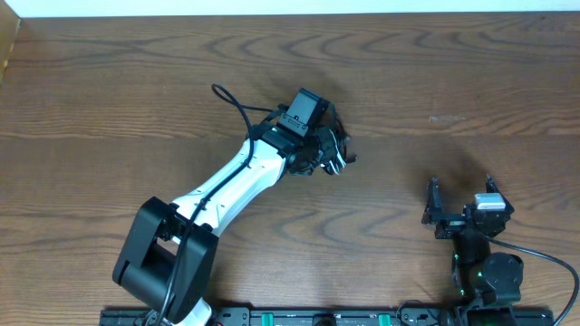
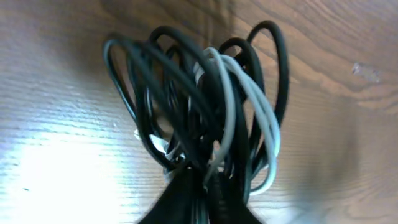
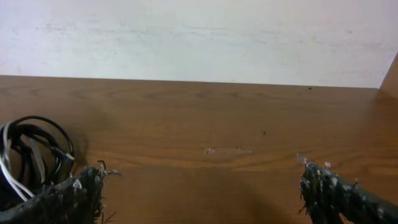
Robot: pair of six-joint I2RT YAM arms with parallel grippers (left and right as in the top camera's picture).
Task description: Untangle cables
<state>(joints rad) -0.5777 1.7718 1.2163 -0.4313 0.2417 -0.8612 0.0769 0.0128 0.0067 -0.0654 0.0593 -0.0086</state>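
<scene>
The right hand (image 1: 461, 192) is hanging spread wide and empty at the front right of the brown wooden surface (image 1: 109, 91). Farther out, near the centre, the left hand (image 1: 317, 152) is pinching the tangled bundle of thin black cables and one white cable (image 2: 214, 118). All loops are overlapping in one clump; no cable is lying separate, so the untangling appears barely begun.

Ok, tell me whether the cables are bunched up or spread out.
Bunched up: the tangle of thin black and white cords loops through itself in one clump, pinched by the left claw.
</scene>
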